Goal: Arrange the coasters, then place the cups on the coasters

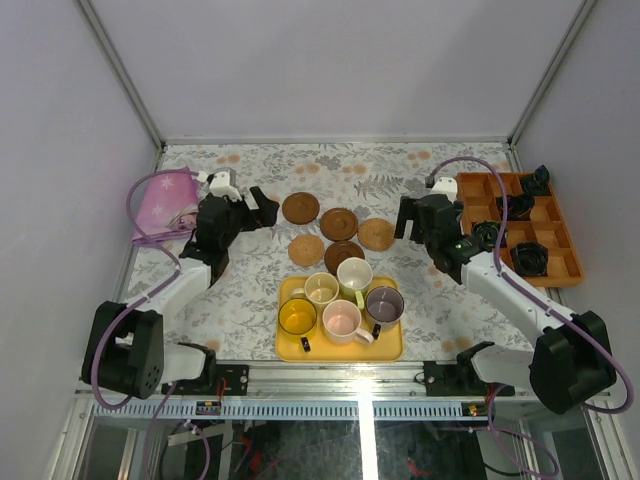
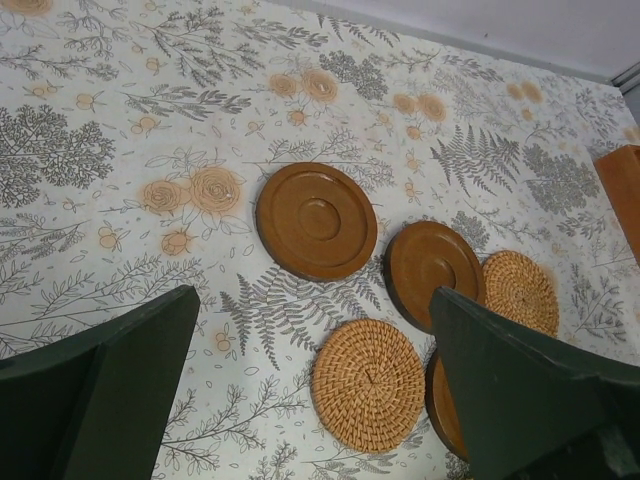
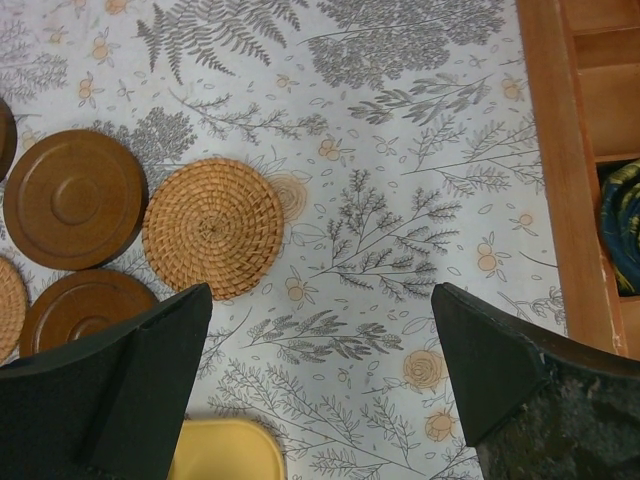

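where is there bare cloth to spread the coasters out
Bare cloth: the far strip behind the coasters, the stretch between the rightmost tan coaster and the orange box, and left of the yellow tray. Crowded: coasters bunched beside the tray's cups.

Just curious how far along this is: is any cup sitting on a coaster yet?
No, all five cups stand together on the yellow tray, while the coasters lie bare on the table.

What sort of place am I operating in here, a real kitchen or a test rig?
Most likely a lab test cell, not a kitchen: plain white panel walls in a metal frame enclose a floral-clothed table, with a yellow tray of cups staged on it.
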`<move>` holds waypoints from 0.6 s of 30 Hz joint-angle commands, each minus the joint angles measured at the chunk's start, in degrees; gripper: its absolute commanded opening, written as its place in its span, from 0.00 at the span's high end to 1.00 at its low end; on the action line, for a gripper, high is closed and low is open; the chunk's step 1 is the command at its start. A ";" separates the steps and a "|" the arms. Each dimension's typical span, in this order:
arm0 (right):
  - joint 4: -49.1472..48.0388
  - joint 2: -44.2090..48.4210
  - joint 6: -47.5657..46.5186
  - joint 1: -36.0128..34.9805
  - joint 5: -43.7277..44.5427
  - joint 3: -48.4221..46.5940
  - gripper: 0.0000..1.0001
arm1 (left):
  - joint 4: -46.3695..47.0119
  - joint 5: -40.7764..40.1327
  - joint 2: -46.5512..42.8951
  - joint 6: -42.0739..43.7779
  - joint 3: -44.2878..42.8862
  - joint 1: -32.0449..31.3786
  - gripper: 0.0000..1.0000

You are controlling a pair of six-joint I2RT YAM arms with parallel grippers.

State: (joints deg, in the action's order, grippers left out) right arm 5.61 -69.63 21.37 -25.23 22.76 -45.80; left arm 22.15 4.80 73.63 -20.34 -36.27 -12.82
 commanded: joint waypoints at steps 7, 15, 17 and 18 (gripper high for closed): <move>3.23 -3.47 -5.10 0.03 -3.09 -7.08 0.01 | 0.29 -6.28 -2.84 1.23 0.15 -0.30 0.00; 9.69 -12.73 -4.19 0.02 1.64 -14.20 0.19 | -5.02 -5.74 1.28 0.51 -3.69 -0.27 0.00; 9.01 -13.81 -3.12 0.03 0.84 -14.76 0.46 | -4.42 -4.71 2.05 0.20 -3.18 -0.27 0.00; 7.81 -13.75 -2.86 0.03 0.47 -14.21 0.54 | -4.65 -3.94 2.41 0.46 -3.24 -0.28 0.00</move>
State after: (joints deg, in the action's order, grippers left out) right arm 13.10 -82.46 17.74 -25.23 22.92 -57.60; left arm 17.65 -0.43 74.50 -19.73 -38.83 -12.82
